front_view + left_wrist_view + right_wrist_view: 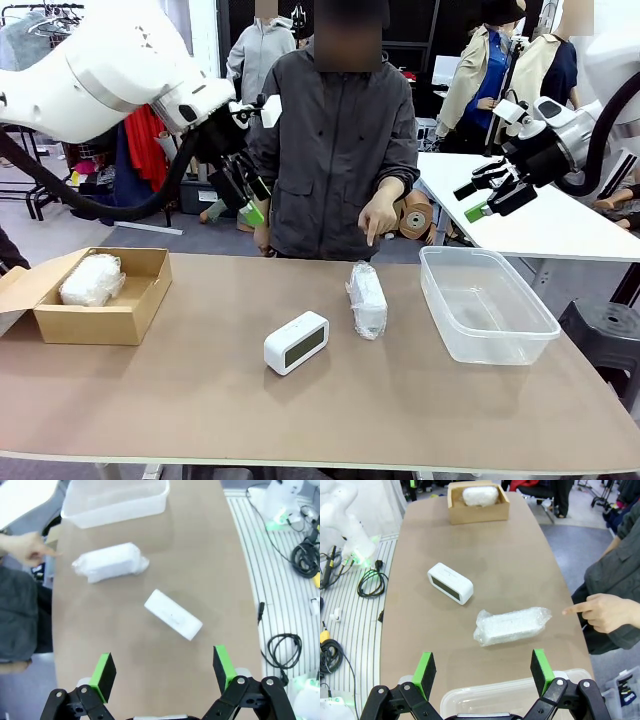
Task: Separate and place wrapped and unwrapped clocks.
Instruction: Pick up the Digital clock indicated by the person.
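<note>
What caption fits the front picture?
A person's hand points at a wrapped clock between a bare digital clock and a clear tub.

The left gripper (164, 670) hangs with its jaws wide apart above the brown table (210, 560), where a bare white clock (173, 614) lies near a wrapped clock (110, 562), a clear tub (115, 511) stands beyond them, and a person's hand (25, 547) points toward the wrapped clock.

A white table (570, 232) stands behind the brown table (300, 420) (black stool (606, 335) beside).
</note>
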`<state>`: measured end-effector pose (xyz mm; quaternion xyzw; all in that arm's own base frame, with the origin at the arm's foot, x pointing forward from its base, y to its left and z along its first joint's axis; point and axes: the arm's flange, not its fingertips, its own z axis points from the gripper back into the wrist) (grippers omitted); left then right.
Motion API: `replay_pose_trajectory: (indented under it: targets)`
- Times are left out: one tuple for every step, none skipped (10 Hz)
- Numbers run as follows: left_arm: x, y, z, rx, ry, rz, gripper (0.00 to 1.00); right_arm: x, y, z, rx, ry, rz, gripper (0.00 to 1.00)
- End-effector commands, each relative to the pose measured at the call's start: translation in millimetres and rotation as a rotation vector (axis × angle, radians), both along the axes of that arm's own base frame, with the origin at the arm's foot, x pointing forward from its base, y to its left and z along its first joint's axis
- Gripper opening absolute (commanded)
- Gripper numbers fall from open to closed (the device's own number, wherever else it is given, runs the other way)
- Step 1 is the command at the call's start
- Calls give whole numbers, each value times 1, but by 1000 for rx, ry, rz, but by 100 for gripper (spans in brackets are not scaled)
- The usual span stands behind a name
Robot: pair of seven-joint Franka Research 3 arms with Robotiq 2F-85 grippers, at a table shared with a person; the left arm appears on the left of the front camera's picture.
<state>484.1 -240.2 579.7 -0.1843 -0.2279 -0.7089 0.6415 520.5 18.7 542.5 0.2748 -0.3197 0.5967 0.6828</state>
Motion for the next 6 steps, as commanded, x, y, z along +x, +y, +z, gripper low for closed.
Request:
replay_pose_trajectory:
  targets:
    - [3, 6, 5, 23, -7, 23, 100, -1, 0, 1, -1, -4, -2, 100]
    - [3, 6, 5, 23, -7, 23, 100, -1, 0, 1, -1, -4, -2, 100]
    - [3, 6, 5, 23, -7, 23, 100, -1, 0, 1, -1, -4, -2, 100]
    - [3, 6, 5, 23, -7, 23, 100, -1, 0, 1, -1, -4, -2, 100]
    - [3, 6, 5, 23, -7, 23, 100, -1, 0, 1, -1, -4, -2, 100]
    - [3, 4, 3, 8, -7, 10, 100, -1, 0, 1, -1, -4, -2, 100]
